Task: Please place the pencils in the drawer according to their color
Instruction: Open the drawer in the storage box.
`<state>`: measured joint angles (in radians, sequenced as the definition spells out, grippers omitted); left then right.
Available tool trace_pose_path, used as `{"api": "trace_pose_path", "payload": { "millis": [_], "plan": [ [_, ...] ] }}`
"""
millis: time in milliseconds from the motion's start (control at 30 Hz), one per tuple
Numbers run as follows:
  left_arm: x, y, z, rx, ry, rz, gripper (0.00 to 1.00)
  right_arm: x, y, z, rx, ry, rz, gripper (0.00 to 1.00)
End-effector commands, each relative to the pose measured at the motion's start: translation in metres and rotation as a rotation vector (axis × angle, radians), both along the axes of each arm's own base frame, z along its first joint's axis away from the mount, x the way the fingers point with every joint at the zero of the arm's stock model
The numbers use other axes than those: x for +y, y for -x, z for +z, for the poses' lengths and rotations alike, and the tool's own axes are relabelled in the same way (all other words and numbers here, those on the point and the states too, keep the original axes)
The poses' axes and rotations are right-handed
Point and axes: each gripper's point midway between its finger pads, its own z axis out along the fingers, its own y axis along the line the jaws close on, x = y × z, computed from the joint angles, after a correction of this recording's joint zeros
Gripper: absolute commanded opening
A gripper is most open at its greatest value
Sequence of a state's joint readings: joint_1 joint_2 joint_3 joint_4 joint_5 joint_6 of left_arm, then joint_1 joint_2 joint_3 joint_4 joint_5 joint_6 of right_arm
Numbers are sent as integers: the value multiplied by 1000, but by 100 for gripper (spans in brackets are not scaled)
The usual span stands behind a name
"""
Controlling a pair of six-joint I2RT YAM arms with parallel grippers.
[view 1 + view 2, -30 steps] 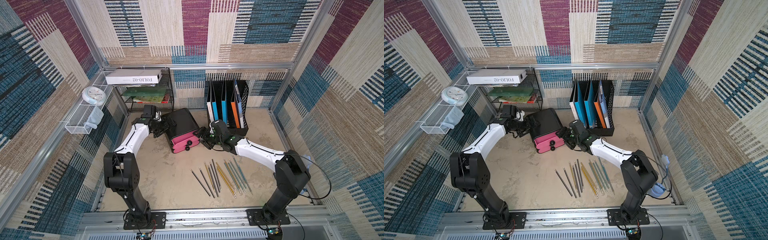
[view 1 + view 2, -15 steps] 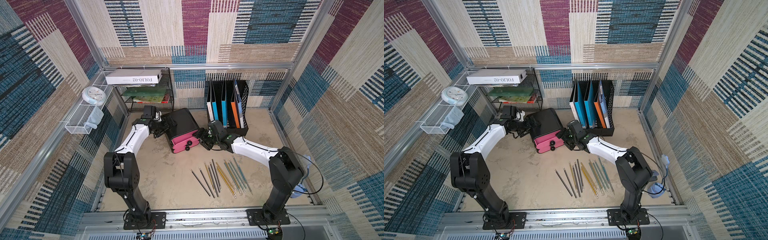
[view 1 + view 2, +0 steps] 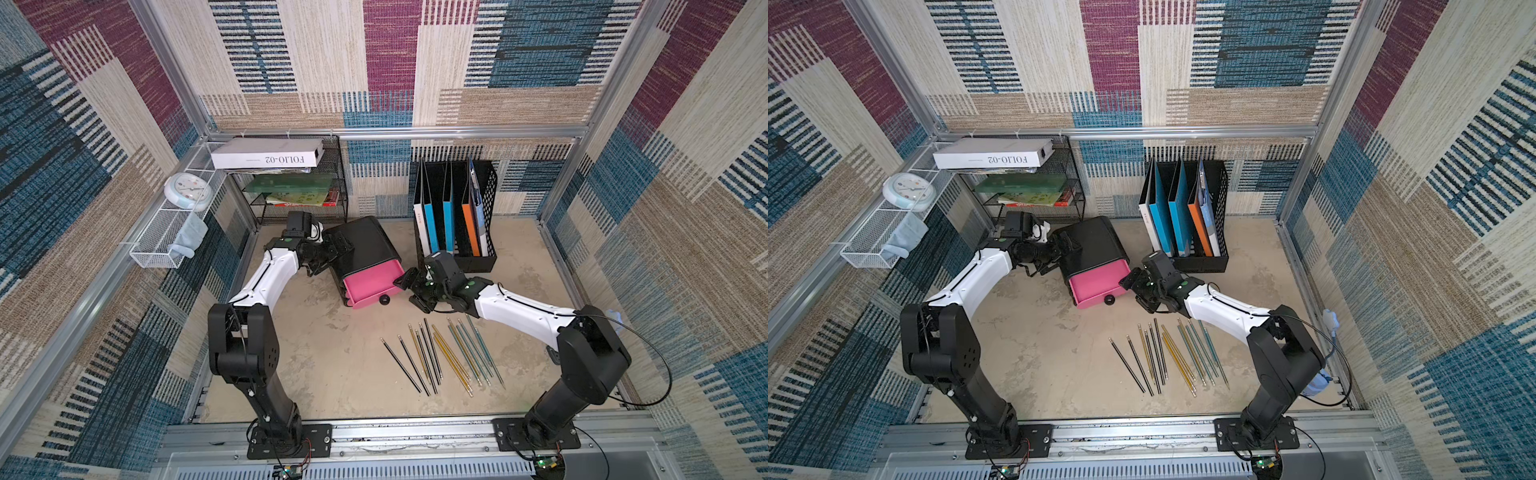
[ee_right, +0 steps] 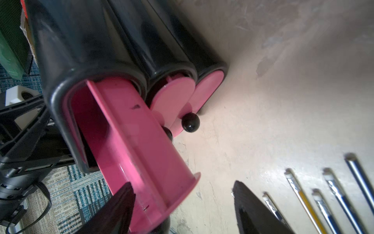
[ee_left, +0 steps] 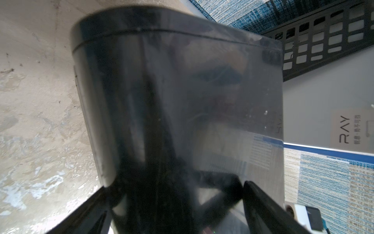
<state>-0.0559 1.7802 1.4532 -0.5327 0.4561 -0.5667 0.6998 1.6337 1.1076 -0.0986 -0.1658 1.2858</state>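
Since half a second ago my right arm has swung its elbow back outward and drawn the wrist a touch away from the chest [image 3: 365, 241], while the chest and the pencils [image 3: 447, 353] lie where they were. Along the left wall I see a white mesh basket [image 3: 158, 241] with a round clock [image 3: 187, 192] at its far end, then a black wire rack [image 3: 266, 210] topped by a white box [image 3: 266, 153], both behind my left arm. My left gripper [image 3: 334, 253] has its jaws spread wide against the chest's rear; in the wrist view the glossy black shell fills the gap, and I cannot tell whether they pinch it. The chest stands at the back of the table, its long axis running far-left to near-right, fronts facing my right arm. It is smooth, rounded black plastic in three stacked lobes. The top drawer [image 3: 370, 282], flat pink plastic, is slid partway out along that axis, round black knob [image 3: 385, 300] leading. My right gripper [image 3: 411, 291] hangs just beside that drawer's front, jaws apart, gripping nothing. Toward the arm bases the pencils lie side by side on the mottled beige table [image 3: 332, 374], slim shafts slanting far-left to near-right, metal-banded eraser ends at the far end. They are mostly black at left, gold in the middle and teal at right. Behind the right wrist a slotted black file holder [image 3: 473, 264] with upright folders crowds that side.
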Motion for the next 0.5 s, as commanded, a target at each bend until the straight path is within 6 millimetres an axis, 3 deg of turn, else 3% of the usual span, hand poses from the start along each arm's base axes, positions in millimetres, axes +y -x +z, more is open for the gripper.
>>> {"api": "trace_pose_path", "payload": {
  "millis": [0, 233, 467],
  "plan": [
    [18, 36, -44, 208, -118, 26, 98, -8, 9, -3, 22, 17, -1, 79],
    [17, 35, -42, 202, -118, 27, 98, -14, 19, 3, 8, 6, 10, 79],
    [22, 31, -28, 175, -143, 34, 98, -5, 14, 27, -77, -9, 76, 82]
  ]
}}
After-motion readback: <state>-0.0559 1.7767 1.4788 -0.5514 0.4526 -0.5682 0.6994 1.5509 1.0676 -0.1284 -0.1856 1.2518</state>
